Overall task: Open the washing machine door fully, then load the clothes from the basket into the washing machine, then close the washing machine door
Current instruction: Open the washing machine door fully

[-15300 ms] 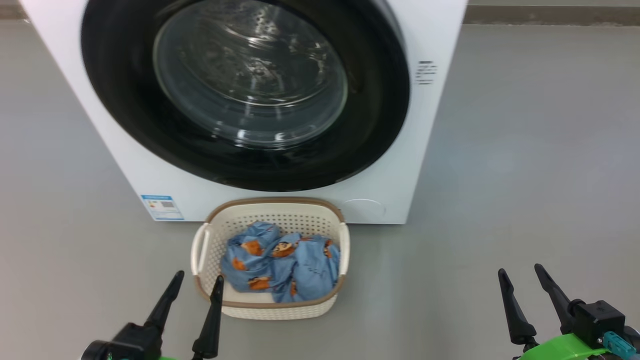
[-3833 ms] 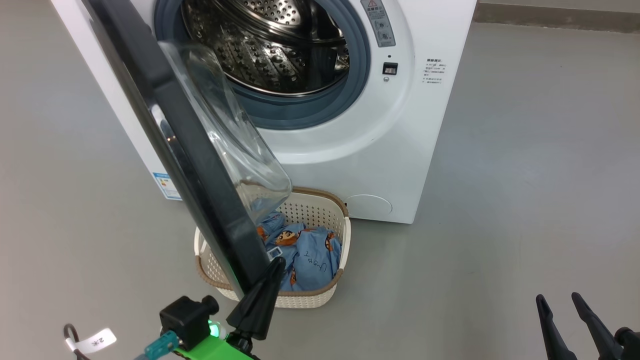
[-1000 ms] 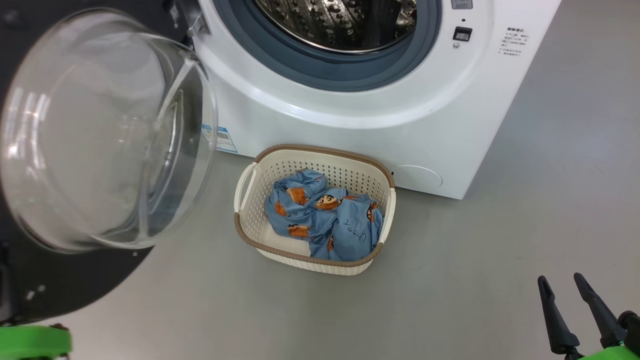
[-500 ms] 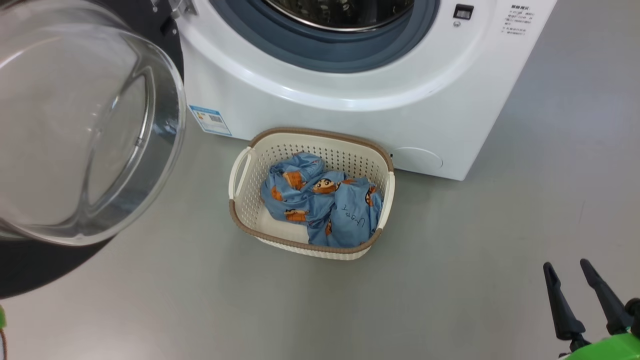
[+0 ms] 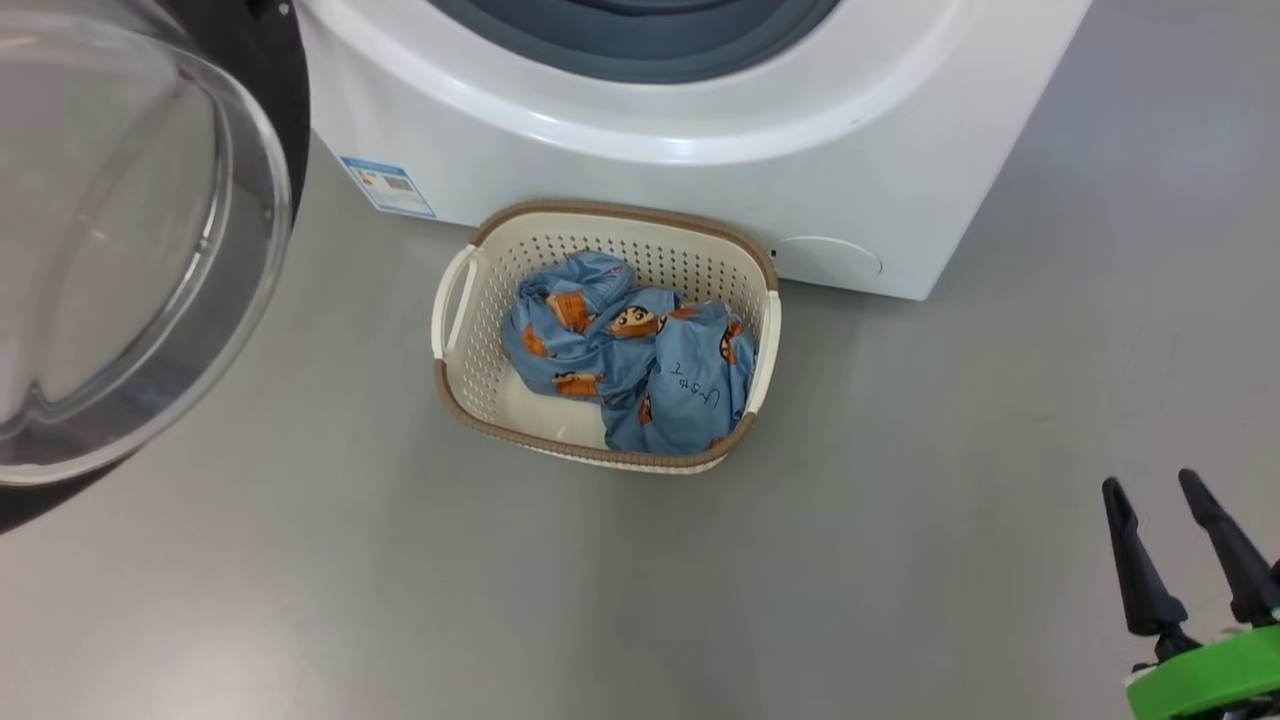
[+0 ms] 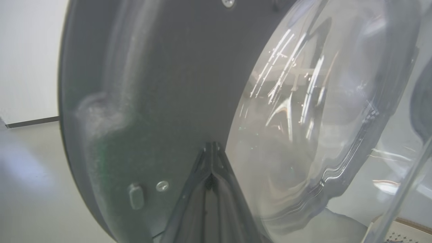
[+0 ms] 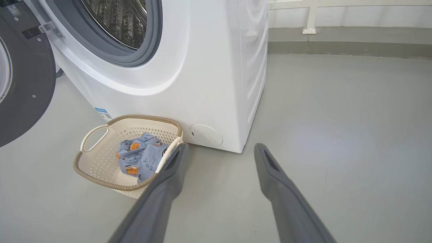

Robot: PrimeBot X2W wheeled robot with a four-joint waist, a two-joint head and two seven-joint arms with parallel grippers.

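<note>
Entry, head and both wrist cameras.

The door (image 7: pixel 23 84) of the washing machine (image 5: pixel 650 150) is swung wide open to the left in the head view. Its inner face and bulging glass are turned toward the head camera. In the right wrist view I see the steel drum (image 7: pixel 114 20) uncovered inside the grey gasket (image 7: pixel 153 40).

I read the left gripper (image 6: pixel 212 145) as closed: its fingers are pressed together, the tips meet, and nothing is between them. In its own wrist view the tips point at the dark inner panel of the door, just beside the edge of the glass. I cannot tell whether they touch the panel.

The right gripper (image 5: pixel 1150 482) has its jaws spread wide and holds nothing. It hangs over the grey floor (image 5: pixel 900 560) at the lower right of the head view, well apart from the basket (image 5: pixel 600 455). In the right wrist view one finger crosses in front of the basket's near corner.

The basket stands on the floor directly in front of the machine, its far rim just beside the machine's base. It sits between the blue label sticker (image 5: pixel 388 186) and the round cover (image 5: pixel 830 258).

The clothes (image 5: pixel 630 365) lie inside the basket as one crumpled blue bundle with orange figures. The bundle is heaped toward the basket's right side, and I see bare basket bottom at the near left. A few dark handwritten marks show on the nearest fold.
</note>
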